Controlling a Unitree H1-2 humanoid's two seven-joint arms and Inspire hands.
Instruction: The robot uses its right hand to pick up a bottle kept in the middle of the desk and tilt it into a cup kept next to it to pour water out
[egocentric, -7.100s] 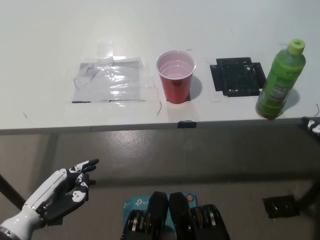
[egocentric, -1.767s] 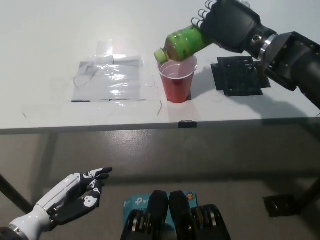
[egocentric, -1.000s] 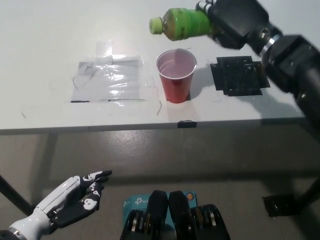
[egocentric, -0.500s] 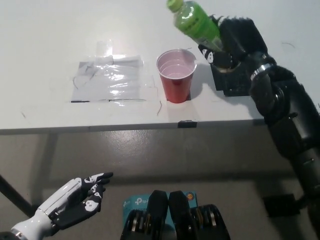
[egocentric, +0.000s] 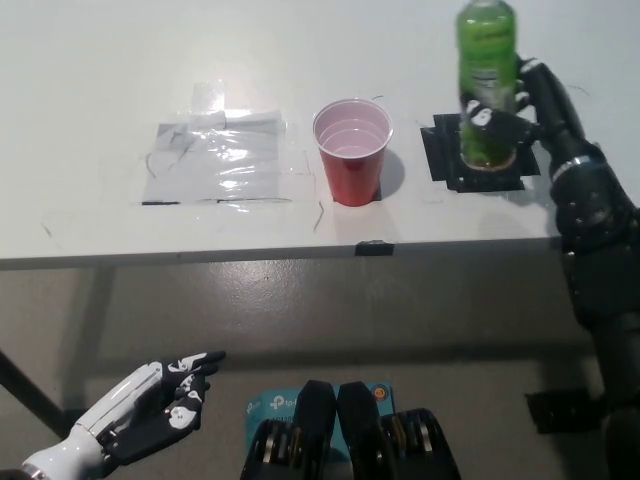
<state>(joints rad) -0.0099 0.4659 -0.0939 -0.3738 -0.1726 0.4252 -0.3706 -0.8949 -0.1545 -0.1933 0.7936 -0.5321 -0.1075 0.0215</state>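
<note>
Right hand (egocentric: 520, 105): we grip the green bottle (egocentric: 488, 75) around its lower half, fingers wrapped on the label, bottle upright.
Bottle: it stands to the right of the red cup (egocentric: 352, 152), well apart from it, with its base on or just above the black mat (egocentric: 447, 160); we cannot tell if it touches.
Cup: upright on the bench (egocentric: 100, 90), open mouth up, just left of the mat; whether any water lies in it we cannot tell.
Left hand (egocentric: 140, 410): we rest it open, fingers spread, in front of the bench edge at about the height of its top, far from the cup.
Step in hand: we judge this to be setting the bottle down beside the cup.
How to do it well: we lower straight, keep the bottle vertical, let the base sit flat on the mat before loosening, then open the fingers wide and draw away from the cup so nothing tips.
Risk: a slanted release could topple the tall bottle toward the cup.
</note>
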